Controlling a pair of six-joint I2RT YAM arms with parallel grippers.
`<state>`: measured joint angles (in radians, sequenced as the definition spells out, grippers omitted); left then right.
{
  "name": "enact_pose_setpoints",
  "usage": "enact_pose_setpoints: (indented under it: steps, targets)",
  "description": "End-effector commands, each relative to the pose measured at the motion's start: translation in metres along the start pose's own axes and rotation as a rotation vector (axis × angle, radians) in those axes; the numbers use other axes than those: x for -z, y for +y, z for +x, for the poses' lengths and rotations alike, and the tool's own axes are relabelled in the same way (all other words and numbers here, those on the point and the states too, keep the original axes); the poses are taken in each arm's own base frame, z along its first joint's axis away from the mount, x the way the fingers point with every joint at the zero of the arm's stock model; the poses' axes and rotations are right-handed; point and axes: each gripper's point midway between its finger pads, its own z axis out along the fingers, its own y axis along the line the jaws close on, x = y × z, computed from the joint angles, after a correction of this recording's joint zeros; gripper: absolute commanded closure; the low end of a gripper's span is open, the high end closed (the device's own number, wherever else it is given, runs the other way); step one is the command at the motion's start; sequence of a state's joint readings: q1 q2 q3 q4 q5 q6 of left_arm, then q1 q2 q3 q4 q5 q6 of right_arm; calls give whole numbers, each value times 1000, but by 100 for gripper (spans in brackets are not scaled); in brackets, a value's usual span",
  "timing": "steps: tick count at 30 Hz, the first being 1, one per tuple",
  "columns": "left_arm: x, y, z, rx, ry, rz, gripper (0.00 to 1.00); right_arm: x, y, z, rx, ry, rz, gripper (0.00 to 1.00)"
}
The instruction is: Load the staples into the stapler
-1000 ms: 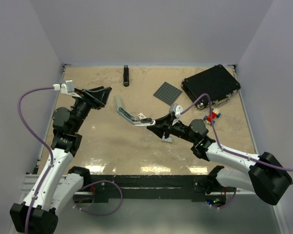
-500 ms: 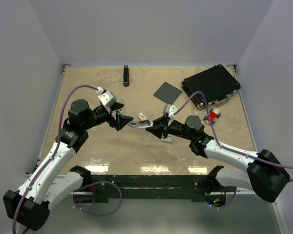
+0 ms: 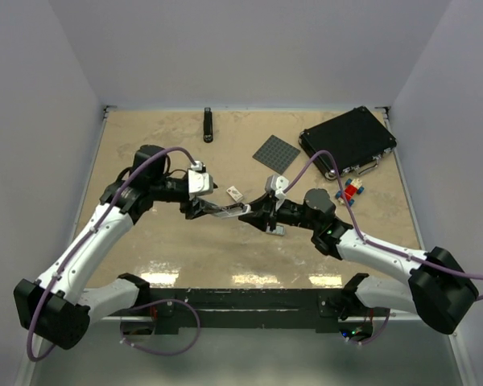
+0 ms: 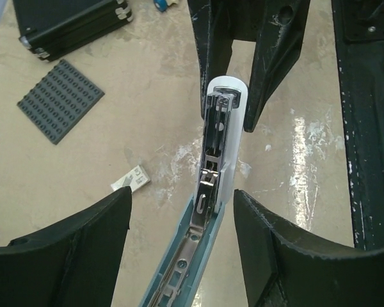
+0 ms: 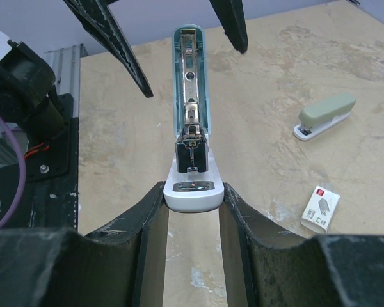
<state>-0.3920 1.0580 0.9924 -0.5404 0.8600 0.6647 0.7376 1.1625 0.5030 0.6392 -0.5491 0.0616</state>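
Observation:
The stapler [image 5: 191,137] is open, with a white base, a pale blue arm and silvery metal inside. My right gripper [image 5: 193,188] is shut on its white base end. My left gripper [image 4: 182,195] is open, one jaw on each side of the pale blue arm [image 4: 205,256], touching neither side. In the top view the stapler [image 3: 229,210] spans between the left gripper [image 3: 212,209] and the right gripper [image 3: 253,211]. The white staple box [image 3: 235,193] lies just beyond it, also in the left wrist view [image 4: 131,180] and right wrist view [image 5: 320,208]. The small grey-blue tray [image 3: 275,231] lies by the right gripper.
A small grey-green oblong stapler [image 5: 326,115] lies apart on the table, hidden by my left arm in the top view. A slim black stapler [image 3: 208,125], a grey studded plate [image 3: 275,153], a black case [image 3: 348,138] and toy bricks [image 3: 352,191] lie toward the back.
My left arm has swung in from the far left and now straddles the stapler's blue arm with open jaws. My right gripper has kept hold of the stapler.

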Motion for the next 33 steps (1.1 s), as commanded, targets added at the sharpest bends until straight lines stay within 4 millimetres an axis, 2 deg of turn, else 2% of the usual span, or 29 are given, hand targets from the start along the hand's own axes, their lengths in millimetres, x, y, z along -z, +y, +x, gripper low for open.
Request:
enact_pose_setpoints:
  steps: [1,10,16,19,22,23,25,26,27,30,31,33]
  targets:
    - [-8,-15,-14,-94,-38,142,31,0,7,-32,71,-78,-37,100]
    - [-32,-24,1,-51,-1,253,38,-1,8,-32,70,-79,-47,100]
    - [-43,-29,13,-15,28,309,48,-1,10,-30,69,-75,-56,100]
    - [-45,-27,15,-17,34,316,56,-2,10,-29,68,-73,-58,100]
    - [-45,-26,14,-21,33,319,72,-2,9,-28,70,-71,-56,100]
    - [-46,-25,13,-25,33,320,82,-2,9,-27,70,-67,-57,100]
    - [-46,-24,15,-27,40,321,95,-2,8,-23,67,-56,-51,100]
    - [-46,-22,15,-31,49,313,100,-2,7,-21,67,-51,-47,100]
    - [-46,-22,17,-27,57,316,100,-1,6,-18,63,-44,-42,100]
    - [-45,-17,27,-28,115,287,100,2,3,-11,37,-29,-11,88]
    - [-44,-12,35,-34,160,257,100,3,-3,-10,21,-29,30,72]
    - [-44,-11,43,-37,212,236,100,9,-8,-8,-30,-28,89,52]
